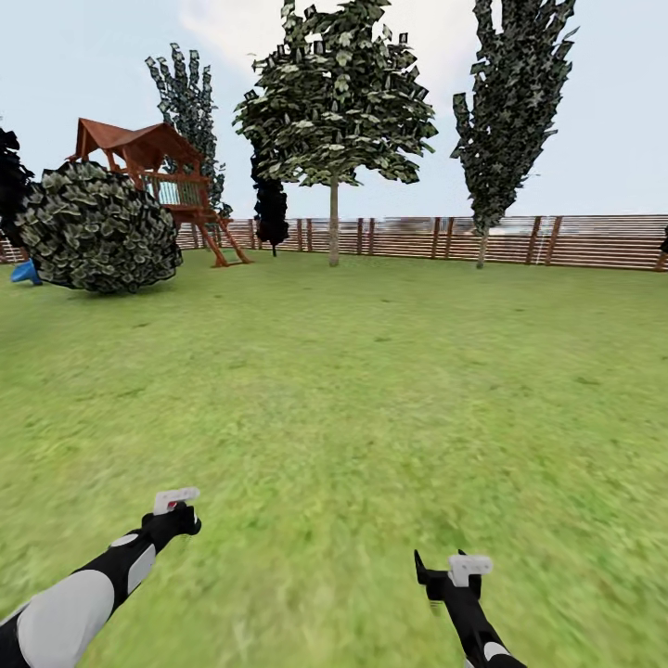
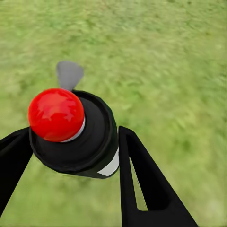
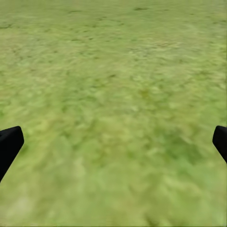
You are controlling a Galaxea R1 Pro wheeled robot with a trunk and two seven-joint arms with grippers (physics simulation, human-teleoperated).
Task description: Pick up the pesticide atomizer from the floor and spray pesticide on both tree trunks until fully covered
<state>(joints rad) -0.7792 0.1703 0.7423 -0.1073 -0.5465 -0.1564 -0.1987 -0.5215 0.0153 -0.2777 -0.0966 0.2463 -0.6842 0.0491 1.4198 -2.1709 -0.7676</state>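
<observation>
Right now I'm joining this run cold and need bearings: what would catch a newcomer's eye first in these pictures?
The bright red cap of the atomizer, gripped in the left pincer, stands out against blurred grass in the left wrist view. Ahead across the lawn, a tree with a bare pale trunk stands by the fence, with a round bush and a wooden playhouse to the left.

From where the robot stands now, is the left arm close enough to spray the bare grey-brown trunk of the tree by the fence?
Probably not. The left gripper holds the dark red-capped atomizer, but the tree trunk stands far across open lawn; nothing blocks the way, so driving closer should fix it.
</observation>
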